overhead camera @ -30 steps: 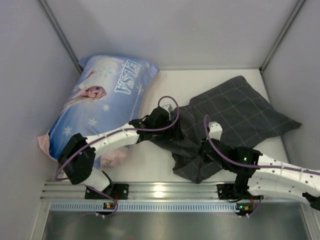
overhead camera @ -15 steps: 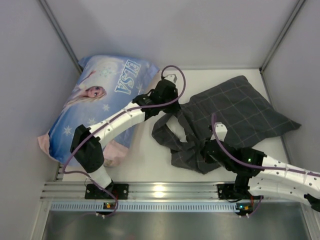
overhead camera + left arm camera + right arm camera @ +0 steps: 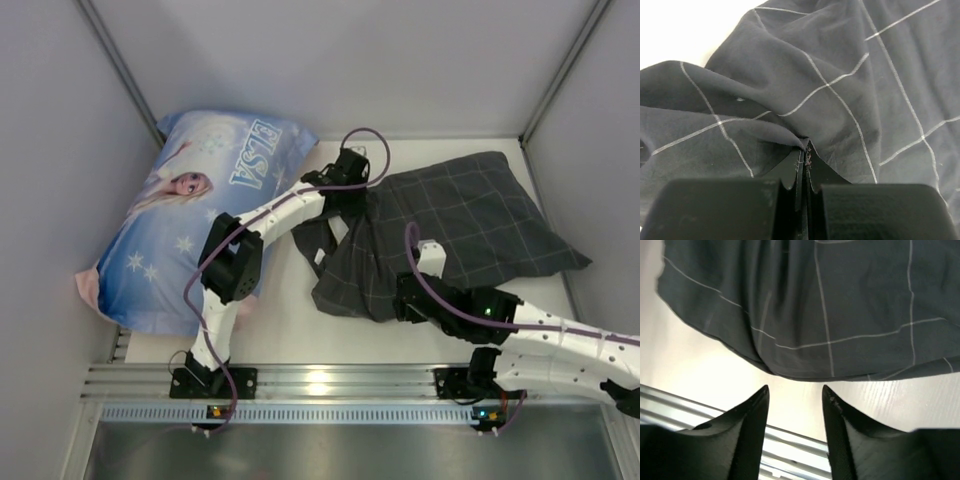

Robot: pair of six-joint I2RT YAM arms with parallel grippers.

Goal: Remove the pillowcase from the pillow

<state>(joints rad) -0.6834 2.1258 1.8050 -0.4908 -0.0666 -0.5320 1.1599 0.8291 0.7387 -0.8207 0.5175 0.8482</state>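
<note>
The dark grey checked pillowcase (image 3: 470,220) lies crumpled across the middle and right of the table, its left part bunched up. My left gripper (image 3: 350,196) is at the case's far left edge, shut on a pinched fold of the fabric (image 3: 805,150). Down at the near hem of the case (image 3: 830,305), my right gripper (image 3: 402,298) stands open. Its fingertips (image 3: 764,390) are apart over bare table, just short of the cloth, with nothing between them. The pillow is in plain view left of the fabric.
A large blue ELSA-print pillow (image 3: 200,200) fills the far left corner, beside the left arm. A metal rail (image 3: 320,385) runs along the near edge. Grey walls close in the left, back and right sides. Bare tabletop (image 3: 280,320) shows left of the case.
My left gripper closed on the pillowcase and dragged its left edge toward the back. My right gripper opened and let go of the near hem.
</note>
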